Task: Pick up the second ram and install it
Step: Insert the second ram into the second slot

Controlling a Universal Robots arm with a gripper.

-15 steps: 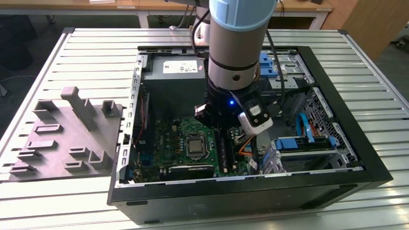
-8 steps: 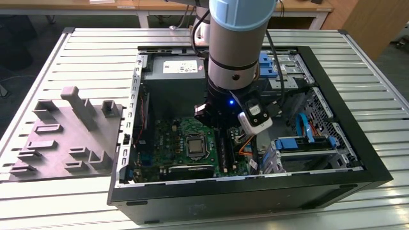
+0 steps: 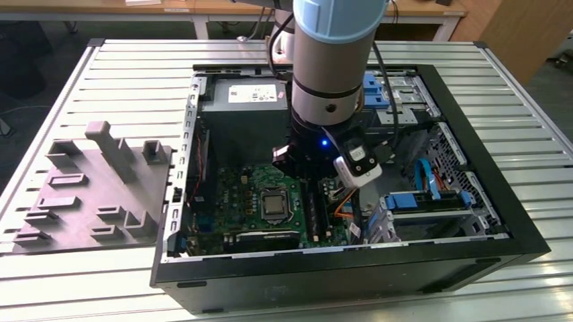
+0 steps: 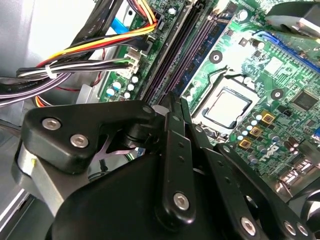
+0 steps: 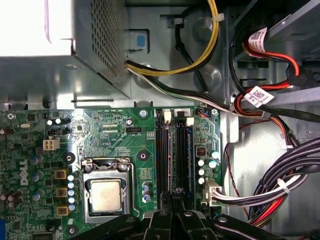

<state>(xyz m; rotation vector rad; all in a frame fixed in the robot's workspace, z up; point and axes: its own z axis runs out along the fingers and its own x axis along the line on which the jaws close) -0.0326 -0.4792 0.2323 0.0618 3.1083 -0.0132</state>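
My gripper (image 3: 307, 176) reaches down into the open computer case (image 3: 501, 221), right over the long black slot rails (image 5: 165, 150) beside the processor socket (image 5: 106, 192). In both wrist views the black fingers (image 4: 172, 145) meet at their tips, so the gripper (image 4: 174, 100) is shut. The second ram (image 5: 175, 160) is a thin strip seen edge-on. It runs from the gripper (image 5: 175, 196) along the rails, held low and in line with them. How deep it sits in a rail is hidden.
Cable bundles (image 5: 280, 185) and a yellow-black harness (image 4: 95, 47) crowd the space beside the rails. The power supply box (image 3: 246, 100) stands behind the green motherboard (image 3: 241, 194). Blue drive brackets (image 3: 421, 201) sit on the exterior view's right. A grey moulded tray (image 3: 90, 194) lies outside the case on its left.
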